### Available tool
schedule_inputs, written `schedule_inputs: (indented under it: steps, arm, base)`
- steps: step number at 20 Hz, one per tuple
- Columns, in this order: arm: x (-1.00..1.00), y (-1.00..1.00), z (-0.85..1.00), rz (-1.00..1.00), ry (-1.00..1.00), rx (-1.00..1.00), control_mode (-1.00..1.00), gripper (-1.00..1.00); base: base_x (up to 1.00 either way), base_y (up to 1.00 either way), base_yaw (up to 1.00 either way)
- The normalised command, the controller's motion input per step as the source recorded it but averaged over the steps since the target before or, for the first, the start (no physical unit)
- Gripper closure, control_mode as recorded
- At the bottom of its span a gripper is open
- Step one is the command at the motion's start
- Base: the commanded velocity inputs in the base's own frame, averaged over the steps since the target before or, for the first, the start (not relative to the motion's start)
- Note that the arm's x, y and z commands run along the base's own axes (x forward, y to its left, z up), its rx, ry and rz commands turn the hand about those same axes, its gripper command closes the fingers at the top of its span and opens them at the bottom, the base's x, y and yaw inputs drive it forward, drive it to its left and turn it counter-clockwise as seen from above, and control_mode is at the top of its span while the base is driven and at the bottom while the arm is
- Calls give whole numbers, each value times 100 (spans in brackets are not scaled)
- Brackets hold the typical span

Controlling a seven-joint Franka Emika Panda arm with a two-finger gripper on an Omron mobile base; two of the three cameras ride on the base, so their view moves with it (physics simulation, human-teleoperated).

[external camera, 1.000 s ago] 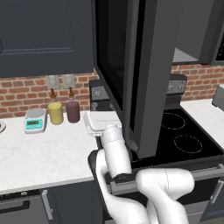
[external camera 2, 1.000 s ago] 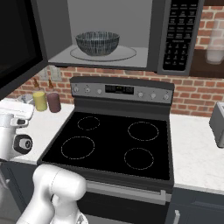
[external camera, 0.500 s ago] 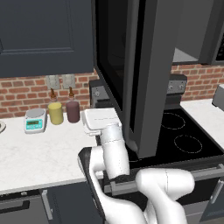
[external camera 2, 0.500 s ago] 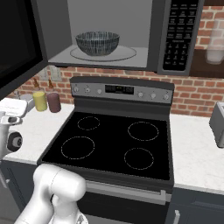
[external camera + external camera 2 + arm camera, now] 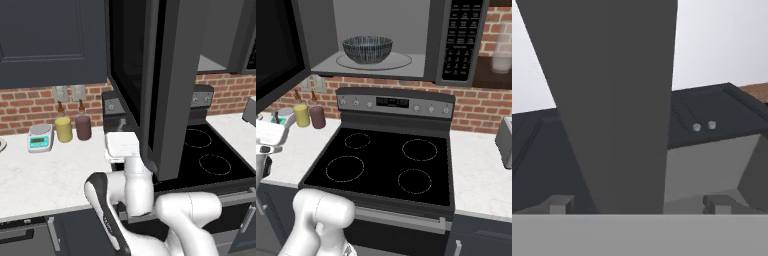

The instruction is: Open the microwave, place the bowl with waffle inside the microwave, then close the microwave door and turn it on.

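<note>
Base views flank arm, share stove (image 5: 381, 165); hand view (upturned) close under microwave door (image 5: 612, 100).

White marble counter (image 5: 45, 172) left of stove (image 5: 386, 165): small scale (image 5: 40, 137), yellow jar (image 5: 63, 129), dark red jar (image 5: 83, 127) side by side near brick wall. Counter right of stove carries toaster (image 5: 504, 141). Bowl (image 5: 367, 49) rests on microwave (image 5: 406, 35) turntable.

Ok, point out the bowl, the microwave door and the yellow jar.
bowl (image 5: 367, 49), right base view, on its streaked outer wall.
microwave door (image 5: 170, 90), left base view, on its grey edge.
yellow jar (image 5: 63, 129), left base view, on its body.
</note>
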Motion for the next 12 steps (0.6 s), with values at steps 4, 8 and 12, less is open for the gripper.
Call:
schedule_inputs:
  steps: [4,8,12]
  arm:
    - [-66,9,34,-35,-11,0,-100,-100]
    - [-43,15,36,-32,-11,0,-100,-100]
    - [-26,1,34,-33,-9,0,-100,-100]
  base:
    - [0,0,0]
    - [0,0,0]
    - [0,0,0]
